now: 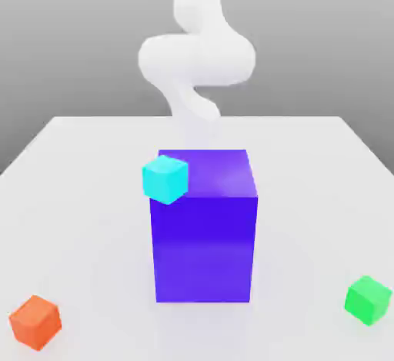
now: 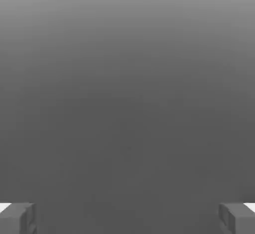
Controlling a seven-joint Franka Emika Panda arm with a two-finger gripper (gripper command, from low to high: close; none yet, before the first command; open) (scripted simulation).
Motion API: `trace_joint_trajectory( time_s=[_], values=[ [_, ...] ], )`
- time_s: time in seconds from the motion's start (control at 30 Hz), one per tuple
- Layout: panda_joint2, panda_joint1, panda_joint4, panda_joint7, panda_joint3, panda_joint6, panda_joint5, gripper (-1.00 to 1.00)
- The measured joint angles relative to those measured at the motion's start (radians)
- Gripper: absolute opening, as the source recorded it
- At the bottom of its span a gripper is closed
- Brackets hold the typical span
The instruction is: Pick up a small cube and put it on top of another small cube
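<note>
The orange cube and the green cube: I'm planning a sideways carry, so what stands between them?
The big purple block stands between them, somewhat farther back, in the exterior view.

Gripper (image 2: 127, 219) wide open, fingers spread apart

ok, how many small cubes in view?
3. Cyan cube at the top of the big blue block, toward the exterior view's left; orange cube low at that view's left; green cube low at its right. Others could hide behind the block.
</note>
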Motion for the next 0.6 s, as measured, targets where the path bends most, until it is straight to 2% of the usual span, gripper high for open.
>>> trace_joint_trajectory(
  time_s=[0.33,0.6],
  values=[
    [0.368,0.102,0.087,-0.101,0.056,0.06,0.028,0.0],
    [0.659,0.178,0.156,-0.149,0.122,0.108,0.003,0.0]
  ],
)
